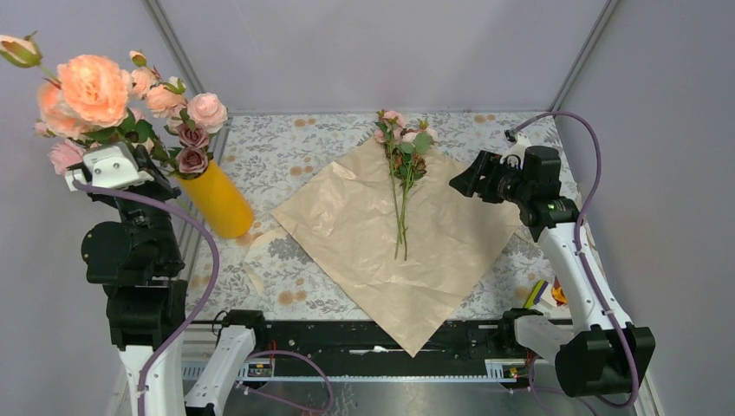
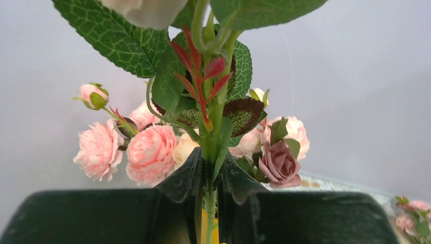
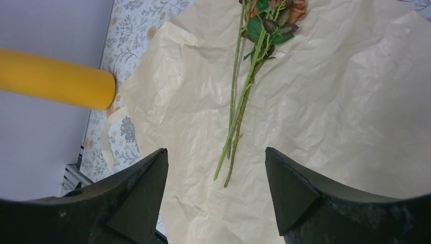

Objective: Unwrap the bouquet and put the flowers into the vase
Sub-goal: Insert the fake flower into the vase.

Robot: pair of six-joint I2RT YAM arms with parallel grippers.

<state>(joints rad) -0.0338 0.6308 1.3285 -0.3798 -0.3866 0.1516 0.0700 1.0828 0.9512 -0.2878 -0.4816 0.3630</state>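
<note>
Status: left gripper clamped on stem, right gripper spread, empty.

Left arm stands raised, pinching big rose bunch above vase at left of table. Right arm reaches over flat paper; flowers lie on it, heads far, well apart from vase.

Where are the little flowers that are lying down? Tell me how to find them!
Look for the big crinkly peach paper spread flat in the middle of the table. On its far half lie the small flowers, thin green stems pointing toward the arms. Unlike the big roses rising from the yellow vase on the left, these are tiny, loose and flat on the paper.
</note>
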